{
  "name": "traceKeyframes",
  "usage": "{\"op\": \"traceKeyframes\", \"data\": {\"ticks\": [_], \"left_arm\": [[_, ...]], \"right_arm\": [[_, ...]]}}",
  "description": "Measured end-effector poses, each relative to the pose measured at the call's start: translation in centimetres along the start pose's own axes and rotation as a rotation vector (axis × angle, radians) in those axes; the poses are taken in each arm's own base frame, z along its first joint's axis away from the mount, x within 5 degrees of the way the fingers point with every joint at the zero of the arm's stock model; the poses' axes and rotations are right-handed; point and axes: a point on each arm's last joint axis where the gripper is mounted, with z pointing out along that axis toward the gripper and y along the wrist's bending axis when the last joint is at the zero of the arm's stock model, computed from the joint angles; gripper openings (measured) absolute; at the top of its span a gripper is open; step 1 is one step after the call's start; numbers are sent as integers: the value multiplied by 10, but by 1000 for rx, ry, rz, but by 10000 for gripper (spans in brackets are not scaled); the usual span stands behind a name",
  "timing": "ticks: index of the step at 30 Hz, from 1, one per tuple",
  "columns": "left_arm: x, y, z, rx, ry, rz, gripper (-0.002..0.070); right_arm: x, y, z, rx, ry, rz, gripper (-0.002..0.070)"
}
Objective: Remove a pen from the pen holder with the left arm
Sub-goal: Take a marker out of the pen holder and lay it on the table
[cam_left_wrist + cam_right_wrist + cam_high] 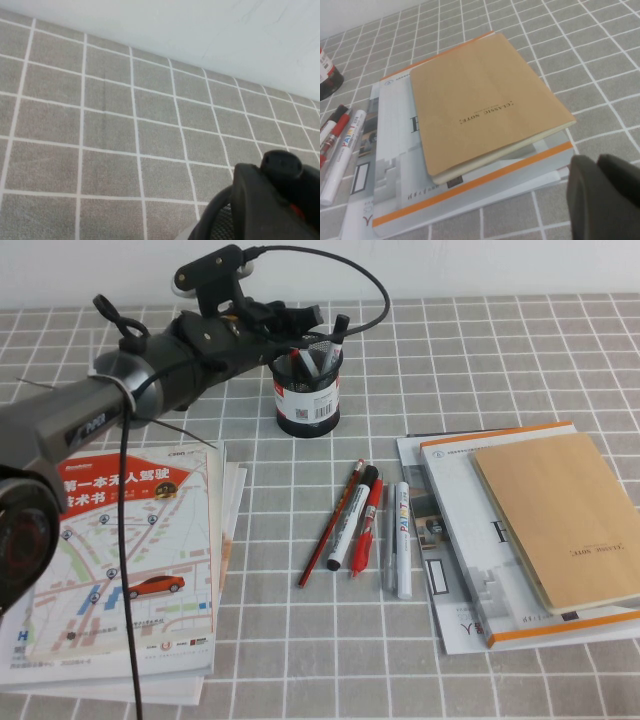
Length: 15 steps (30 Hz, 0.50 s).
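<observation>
A black mesh pen holder (pixel 308 400) with a white label stands at the back middle of the table, with several pens (pixel 337 340) sticking out of it. My left gripper (pixel 285 340) reaches over the holder's left rim from the left. In the left wrist view a black pen cap (pixel 281 163) with a bit of red below it sits pressed between the dark fingers (pixel 260 205), above the mesh rim (pixel 220 222). My right gripper (pixel 606 192) is outside the high view. It hovers shut just off the corner of the book stack and holds nothing.
Several pens and markers (pixel 365 525) lie side by side in front of the holder. A map booklet stack (pixel 130 560) lies at the left under my left arm. A tan notebook (pixel 560 520) rests on books at the right, the same tan notebook (pixel 480 95) in the right wrist view.
</observation>
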Motion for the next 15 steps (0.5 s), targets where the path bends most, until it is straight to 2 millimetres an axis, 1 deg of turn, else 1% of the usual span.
{"op": "traceKeyframes", "data": {"ticks": [4,11,15], "left_arm": [[-3,-4,-4,15,10,56,105],[-19,-13,-18,40,-12,116,104],[-18,-15,-19,54,10,124,104]], "right_arm": [[0,0,0,0,0,0,-13],[0,0,0,0,0,0,-13],[0,0,0,0,0,0,-13]]}}
